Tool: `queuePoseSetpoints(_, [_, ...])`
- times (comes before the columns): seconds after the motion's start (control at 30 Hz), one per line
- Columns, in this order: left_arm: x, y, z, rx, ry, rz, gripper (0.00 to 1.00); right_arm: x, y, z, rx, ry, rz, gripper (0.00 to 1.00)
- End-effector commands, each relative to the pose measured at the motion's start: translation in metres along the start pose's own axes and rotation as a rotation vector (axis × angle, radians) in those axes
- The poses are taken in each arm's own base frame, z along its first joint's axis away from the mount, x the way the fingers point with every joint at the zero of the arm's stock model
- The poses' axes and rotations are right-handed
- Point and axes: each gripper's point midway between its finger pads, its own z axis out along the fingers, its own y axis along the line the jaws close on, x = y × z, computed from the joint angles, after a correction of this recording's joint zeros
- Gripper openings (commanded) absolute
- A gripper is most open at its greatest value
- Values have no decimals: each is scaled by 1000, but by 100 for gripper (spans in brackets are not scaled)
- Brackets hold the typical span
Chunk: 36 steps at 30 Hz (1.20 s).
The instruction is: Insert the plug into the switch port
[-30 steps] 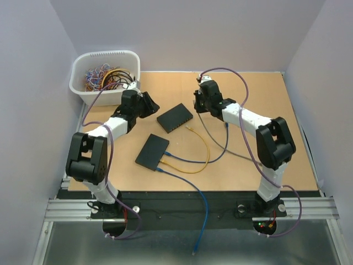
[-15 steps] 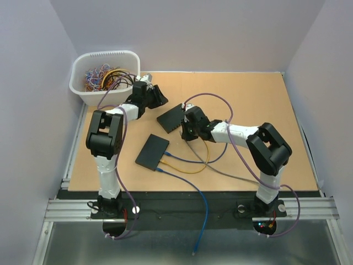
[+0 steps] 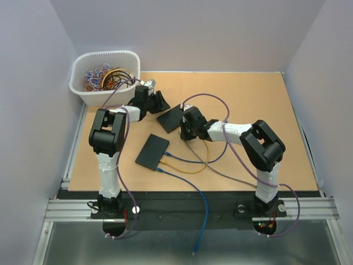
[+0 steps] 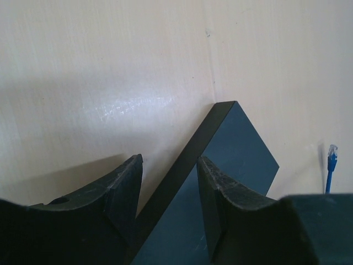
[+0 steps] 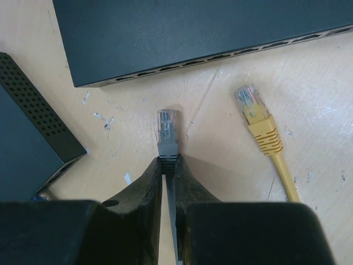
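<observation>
The black switch [image 3: 174,117] lies mid-table, its row of ports facing the near side [image 5: 193,33]. My right gripper [image 5: 168,160] is shut on a grey plug [image 5: 167,130], which points at the port row a short way off, just above the table. In the top view my right gripper [image 3: 186,131] sits at the switch's near edge. My left gripper [image 4: 170,165] is open and straddles the switch's [image 4: 231,149] far-left edge, one finger over the table and one over the top face. The left gripper [image 3: 159,102] sits behind the switch in the top view.
A second black switch [image 3: 152,151] lies nearer, with blue and yellow cables [image 3: 205,152] plugged in. A loose yellow plug [image 5: 251,105] rests right of the grey plug. A blue plug [image 4: 331,154] lies right of the switch. A white basket [image 3: 105,57] of cables stands back left.
My right arm swung left and down, bringing the grey plug to the switch's port side. My left arm reached over to the switch's back-left edge.
</observation>
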Motion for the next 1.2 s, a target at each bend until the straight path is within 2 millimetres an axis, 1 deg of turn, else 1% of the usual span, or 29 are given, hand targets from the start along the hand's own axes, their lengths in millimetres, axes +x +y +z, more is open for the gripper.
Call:
queuePoseSetpoints(0.0, [12,-8,-3,38,23,34,55,-27,5,5,5,-76,-14,1])
queuePoseSetpoints(0.07, [19,-9,-3,46,38,33,55,-30,3,7,15,-82,-17,0])
queuePoseSetpoints(0.13, [27,-7,-3,47,51,30,55,-29,2,10,24,-78,-21,0])
queuePoseSetpoints(0.2, [35,-6,-4,46,63,29,54,-34,1,11,32,-88,-25,0])
queuePoseSetpoints(0.27, [39,-6,-4,47,69,32,54,-32,0,15,36,-80,-32,1])
queuePoseSetpoints(0.33, [46,-6,-3,46,82,37,54,-34,-1,16,43,-80,-36,0])
queuePoseSetpoints(0.43, [51,-4,-3,42,93,35,54,-37,-3,18,56,-86,-39,0])
queuePoseSetpoints(0.7, [54,-4,-2,44,99,38,54,-49,-1,15,63,-108,-43,0])
queuePoseSetpoints(0.93, [59,-3,-1,40,107,40,54,-64,8,8,34,-129,-39,0])
queuePoseSetpoints(1.07, [63,-6,1,44,113,47,54,-70,13,11,19,-130,-38,0])
queuePoseSetpoints(1.17, [66,-9,2,47,119,52,53,-71,15,14,16,-126,-38,1])
